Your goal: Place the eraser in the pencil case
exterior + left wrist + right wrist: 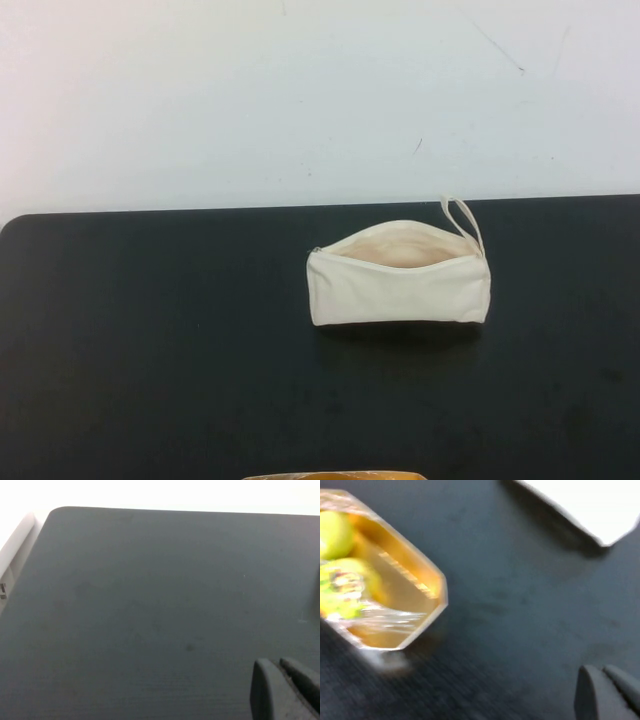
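Note:
The pencil case (400, 275) is a cream-white zip pouch lying on the black table (150, 350) right of centre. Its zip is open, showing the peach lining, and its loop strap (466, 220) is at its right end. The eraser is not in view in any frame. Neither gripper shows in the high view. My left gripper (278, 666) is shut and empty above bare table. My right gripper (600, 671) is shut and empty above the table, between a golden tray and a white corner (590, 505) that looks like the pouch.
A golden foil tray (395, 580) with yellow-green round things under clear wrap sits near my right gripper; its edge shows at the near edge of the table (335, 476). A white wall lies beyond the table.

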Available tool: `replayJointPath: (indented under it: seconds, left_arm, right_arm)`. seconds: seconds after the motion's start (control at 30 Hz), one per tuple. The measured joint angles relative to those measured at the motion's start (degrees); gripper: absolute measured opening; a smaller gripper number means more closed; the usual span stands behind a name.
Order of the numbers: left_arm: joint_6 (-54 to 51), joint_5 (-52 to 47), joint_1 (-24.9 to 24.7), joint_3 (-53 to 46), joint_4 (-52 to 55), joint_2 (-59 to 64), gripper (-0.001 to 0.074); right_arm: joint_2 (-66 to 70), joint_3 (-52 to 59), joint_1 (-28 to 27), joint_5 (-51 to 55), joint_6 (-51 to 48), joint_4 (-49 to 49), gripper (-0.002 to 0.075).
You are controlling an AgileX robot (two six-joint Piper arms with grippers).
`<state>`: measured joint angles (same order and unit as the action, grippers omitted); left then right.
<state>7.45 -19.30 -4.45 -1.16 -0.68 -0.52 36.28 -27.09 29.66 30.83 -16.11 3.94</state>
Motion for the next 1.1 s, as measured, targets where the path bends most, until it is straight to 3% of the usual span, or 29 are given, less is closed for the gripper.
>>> replayJointPath:
  seconds: [0.3,0.5,0.83,1.1]
  left_arm:
    - [0.0,0.0,0.0,0.0,0.0,0.0,-0.0003]
    - [0.0,0.0,0.0,0.0,0.0,0.0,-0.0003]
    - [0.0,0.0,0.0,0.0,0.0,0.0,-0.0003]
    - [0.0,0.0,0.0,0.0,0.0,0.0,-0.0003]
  right_arm:
    - [-21.7,18.0,-19.1,-19.0,-0.9,0.0,-0.0001]
    - [-33.6,26.9,-27.3,-22.0,-1.0,0.0,-0.0001]
    - [-36.7,28.7,-30.0,-12.2,-1.1,0.0,-0.0001]
    - [-36.7,28.7,-30.0,-11.4,-1.1,0.0,-0.0001]
